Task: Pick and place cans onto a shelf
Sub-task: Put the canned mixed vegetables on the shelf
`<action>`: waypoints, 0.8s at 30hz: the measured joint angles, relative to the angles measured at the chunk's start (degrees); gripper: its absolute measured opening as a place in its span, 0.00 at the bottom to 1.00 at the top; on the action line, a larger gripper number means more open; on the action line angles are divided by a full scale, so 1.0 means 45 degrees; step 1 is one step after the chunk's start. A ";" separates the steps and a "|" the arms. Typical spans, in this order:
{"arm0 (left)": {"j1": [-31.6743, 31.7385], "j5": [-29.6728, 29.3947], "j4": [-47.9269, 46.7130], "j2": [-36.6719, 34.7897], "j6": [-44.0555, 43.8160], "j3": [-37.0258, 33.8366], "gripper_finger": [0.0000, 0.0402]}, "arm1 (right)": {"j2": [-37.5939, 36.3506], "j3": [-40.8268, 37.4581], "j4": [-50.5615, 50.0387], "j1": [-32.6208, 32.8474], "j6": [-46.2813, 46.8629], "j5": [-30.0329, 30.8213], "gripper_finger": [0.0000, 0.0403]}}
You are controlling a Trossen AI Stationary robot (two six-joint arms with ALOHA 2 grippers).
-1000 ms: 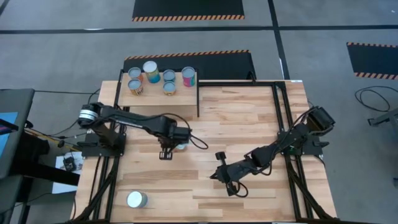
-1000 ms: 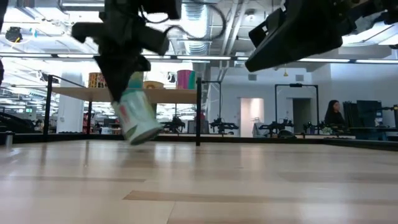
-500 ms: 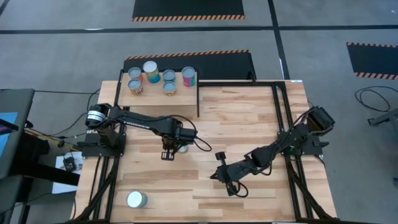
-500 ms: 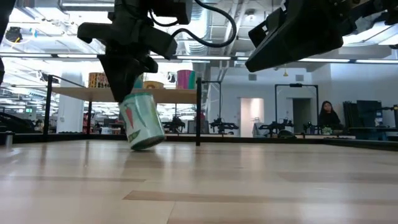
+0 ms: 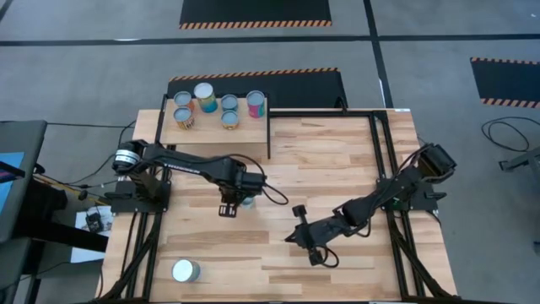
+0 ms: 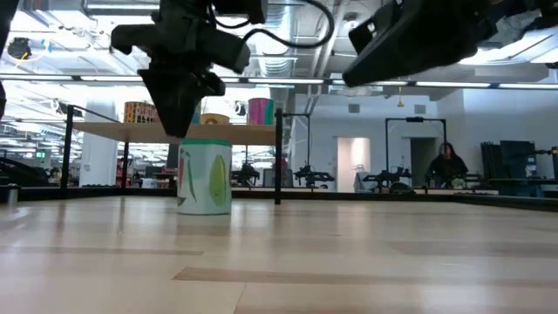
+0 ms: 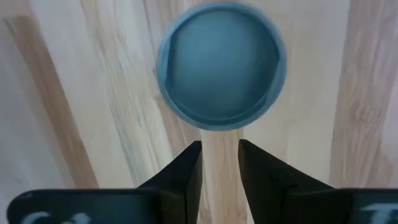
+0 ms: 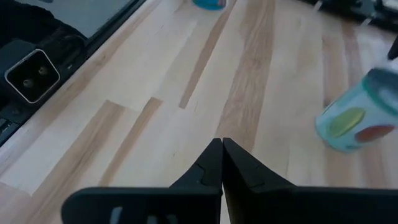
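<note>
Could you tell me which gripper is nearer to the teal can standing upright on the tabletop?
The left. The left gripper hangs directly above the teal can, which stands free on the table. The right gripper waits well off to the can's side, fingers shut.

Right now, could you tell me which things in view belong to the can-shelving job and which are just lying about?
Job:
- green-label can, upright on the table, under the left gripper
- six cans on the shelf
- can near the table's front edge
- right gripper, waiting

Lying about:
- cables on the floor

can [image 8: 356,118] blurred, shelf [image 6: 174,133] labels mostly hidden
</note>
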 joint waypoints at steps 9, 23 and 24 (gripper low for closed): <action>-0.0323 -0.0010 0.0591 -0.0966 -0.0080 -0.0043 0.23 | -0.0267 -0.1089 0.1744 -0.0229 -0.1083 0.0184 0.03; -0.2525 -0.0709 1.1596 -0.7210 -0.3024 -0.8474 0.02 | -0.0160 -0.1727 0.4774 -0.3119 0.0020 -0.1794 0.04; -0.2619 -0.0688 1.2539 -0.7726 -0.3214 -0.9151 0.01 | -0.0156 -0.1480 0.4388 -0.3335 0.0008 -0.1823 0.05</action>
